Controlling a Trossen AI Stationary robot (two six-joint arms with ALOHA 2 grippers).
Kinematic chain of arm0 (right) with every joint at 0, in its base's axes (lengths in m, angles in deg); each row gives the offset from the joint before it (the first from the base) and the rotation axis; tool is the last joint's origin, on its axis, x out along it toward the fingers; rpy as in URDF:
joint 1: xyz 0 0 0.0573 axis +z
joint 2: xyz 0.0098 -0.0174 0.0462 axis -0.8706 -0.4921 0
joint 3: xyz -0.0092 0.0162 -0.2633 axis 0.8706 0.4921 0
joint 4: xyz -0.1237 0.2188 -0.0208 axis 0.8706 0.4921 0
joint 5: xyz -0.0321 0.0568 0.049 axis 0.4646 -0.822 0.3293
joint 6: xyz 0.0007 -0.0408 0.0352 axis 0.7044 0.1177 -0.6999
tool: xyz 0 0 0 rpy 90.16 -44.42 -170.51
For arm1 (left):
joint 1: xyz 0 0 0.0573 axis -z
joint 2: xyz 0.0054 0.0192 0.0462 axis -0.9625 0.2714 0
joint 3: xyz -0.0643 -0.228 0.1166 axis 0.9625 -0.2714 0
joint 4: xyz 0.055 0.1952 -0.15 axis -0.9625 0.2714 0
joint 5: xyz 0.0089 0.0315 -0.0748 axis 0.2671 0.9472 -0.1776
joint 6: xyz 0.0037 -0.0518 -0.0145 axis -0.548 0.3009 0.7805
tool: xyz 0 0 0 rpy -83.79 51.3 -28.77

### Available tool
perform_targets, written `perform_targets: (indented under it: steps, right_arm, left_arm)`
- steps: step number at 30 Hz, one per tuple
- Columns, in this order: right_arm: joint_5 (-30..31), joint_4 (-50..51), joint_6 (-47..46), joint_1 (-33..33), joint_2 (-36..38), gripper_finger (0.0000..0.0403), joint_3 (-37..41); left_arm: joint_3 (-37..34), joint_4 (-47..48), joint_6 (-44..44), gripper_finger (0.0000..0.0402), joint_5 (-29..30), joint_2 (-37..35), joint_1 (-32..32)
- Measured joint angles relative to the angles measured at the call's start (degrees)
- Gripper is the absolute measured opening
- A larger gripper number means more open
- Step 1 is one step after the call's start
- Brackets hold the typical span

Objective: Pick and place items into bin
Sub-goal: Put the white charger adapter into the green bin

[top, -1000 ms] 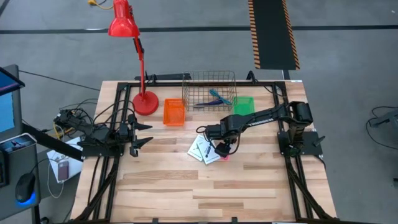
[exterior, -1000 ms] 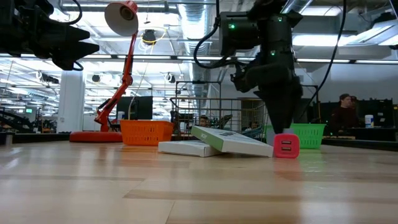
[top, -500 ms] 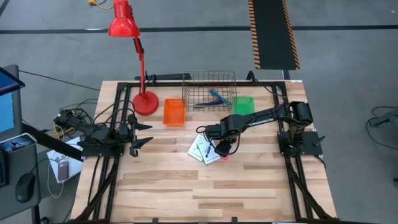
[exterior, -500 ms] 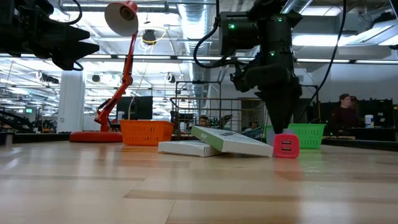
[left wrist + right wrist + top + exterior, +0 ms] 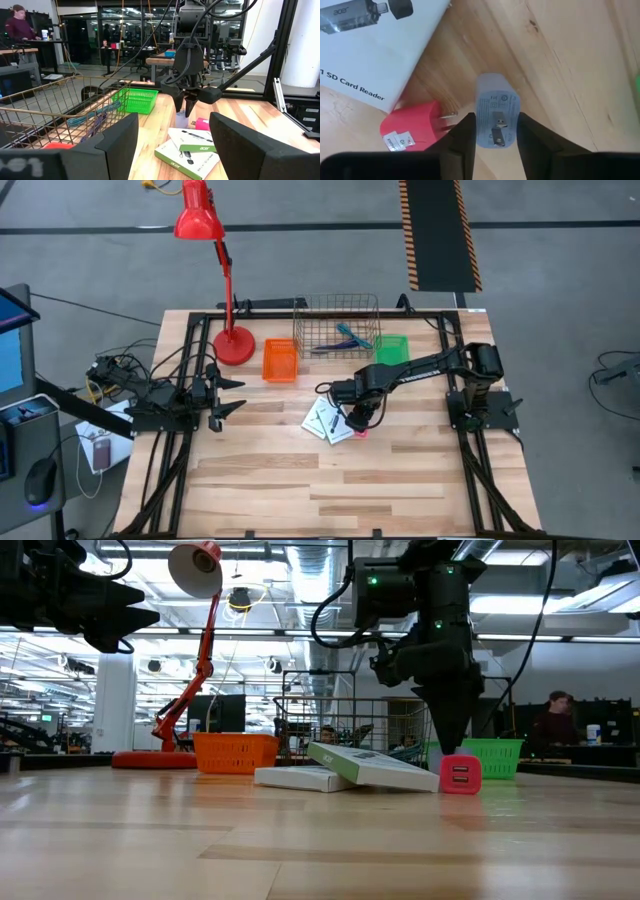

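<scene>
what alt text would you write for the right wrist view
The right gripper points straight down at the pale wooden table, its two dark fingers on either side of a small pale blue charger block. Beside it lie a small red plug block and a flat white card reader box.

One camera looks straight down on the whole light wooden table point(image 5: 330, 480); another sits level at its front edge; both wrist cameras share the small red block point(image 5: 415, 131).

A red desk lamp point(image 5: 215, 275) stands beside an orange basket point(image 5: 280, 360) and a green basket point(image 5: 392, 348).
</scene>
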Motion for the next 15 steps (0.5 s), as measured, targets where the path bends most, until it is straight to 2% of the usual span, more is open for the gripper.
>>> perform_targets:
  steps: [15]
  right_arm:
    - [1.61, 2.62, -0.01, -1.14, -0.09, 0.0102, -0.23]
  left_arm:
    - [-0.01, 0.00, 0.00, 0.0233, 0.02, -0.01, 0.00]
